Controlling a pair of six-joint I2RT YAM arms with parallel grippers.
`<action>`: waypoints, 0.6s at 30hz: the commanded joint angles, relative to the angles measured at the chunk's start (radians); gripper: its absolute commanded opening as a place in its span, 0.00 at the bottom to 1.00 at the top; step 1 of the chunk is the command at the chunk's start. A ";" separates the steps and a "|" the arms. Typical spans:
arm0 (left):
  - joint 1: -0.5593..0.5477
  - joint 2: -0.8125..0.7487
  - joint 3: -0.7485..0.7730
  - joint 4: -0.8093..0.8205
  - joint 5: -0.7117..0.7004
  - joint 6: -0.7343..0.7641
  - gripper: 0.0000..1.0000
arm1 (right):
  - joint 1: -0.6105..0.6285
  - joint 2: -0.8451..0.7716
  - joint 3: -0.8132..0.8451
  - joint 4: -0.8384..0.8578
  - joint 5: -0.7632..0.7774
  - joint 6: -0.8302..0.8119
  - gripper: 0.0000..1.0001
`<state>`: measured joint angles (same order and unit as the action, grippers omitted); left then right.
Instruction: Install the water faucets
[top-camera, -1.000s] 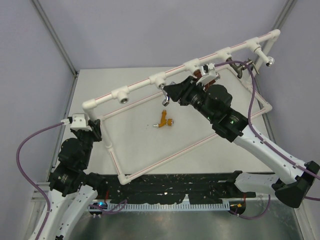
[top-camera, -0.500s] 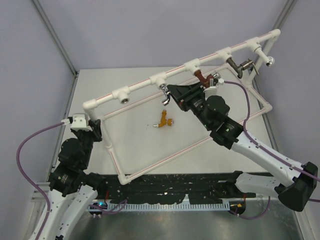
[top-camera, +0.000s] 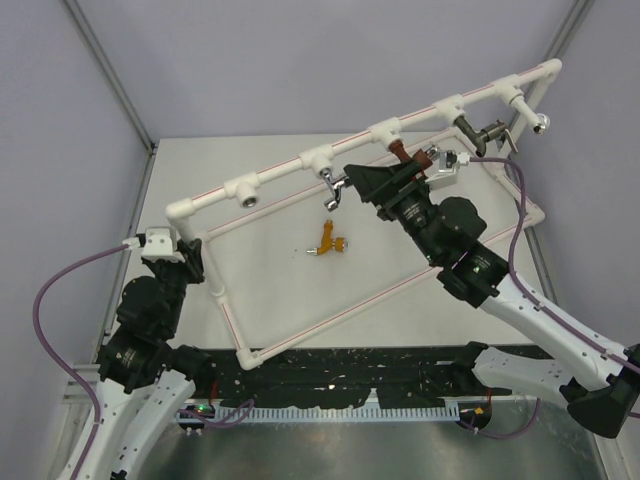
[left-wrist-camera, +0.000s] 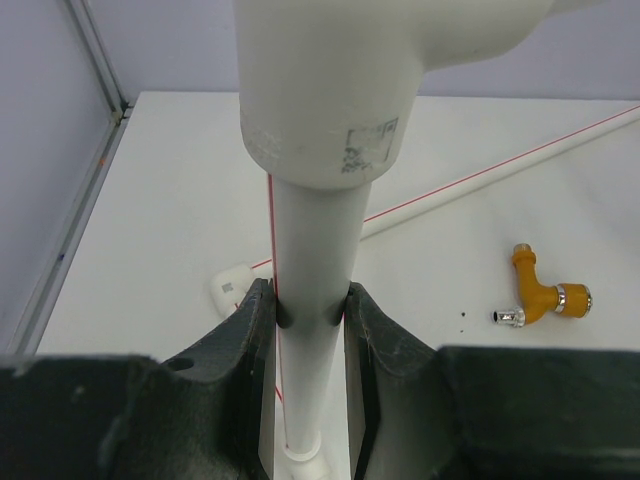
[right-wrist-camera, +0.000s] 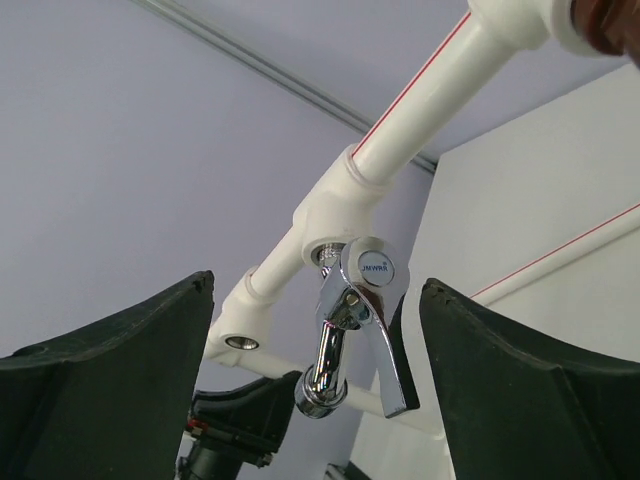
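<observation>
A chrome faucet (top-camera: 333, 187) (right-wrist-camera: 360, 330) hangs from a tee socket on the white pipe frame (top-camera: 275, 175). My right gripper (top-camera: 358, 188) (right-wrist-camera: 318, 290) stands open around it, with its fingers apart from the faucet on both sides. Further right on the rail sit a red-brown faucet (top-camera: 402, 152) and a dark grey faucet (top-camera: 476, 133). An orange-yellow faucet (top-camera: 328, 240) (left-wrist-camera: 540, 295) lies on the table inside the frame. My left gripper (top-camera: 178, 255) (left-wrist-camera: 310, 300) is shut on the frame's upright pipe (left-wrist-camera: 310, 230) at the left corner.
An empty tee socket (top-camera: 245, 191) (right-wrist-camera: 240, 342) sits left of the chrome faucet. Another chrome piece (top-camera: 540, 122) hangs at the rail's far right end. The frame's lower pipes (top-camera: 330, 315) cross the white table. Grey walls close in on both sides.
My right gripper has opened, let go of the chrome faucet and drawn back a little to the right. The left gripper has held still on the pipe.
</observation>
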<state>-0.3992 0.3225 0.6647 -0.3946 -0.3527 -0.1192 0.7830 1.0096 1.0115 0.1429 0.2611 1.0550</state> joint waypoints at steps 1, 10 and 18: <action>-0.015 0.018 -0.001 -0.075 0.080 -0.022 0.00 | -0.004 -0.055 0.016 -0.023 0.026 -0.300 0.91; -0.013 0.029 0.001 -0.075 0.081 -0.020 0.00 | -0.004 -0.129 0.153 -0.221 -0.149 -1.131 1.00; -0.013 0.038 0.001 -0.075 0.081 -0.019 0.00 | 0.094 -0.100 0.239 -0.443 -0.295 -1.867 0.95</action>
<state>-0.3992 0.3256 0.6655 -0.3946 -0.3531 -0.1192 0.8078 0.8986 1.2179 -0.1730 0.0185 -0.3244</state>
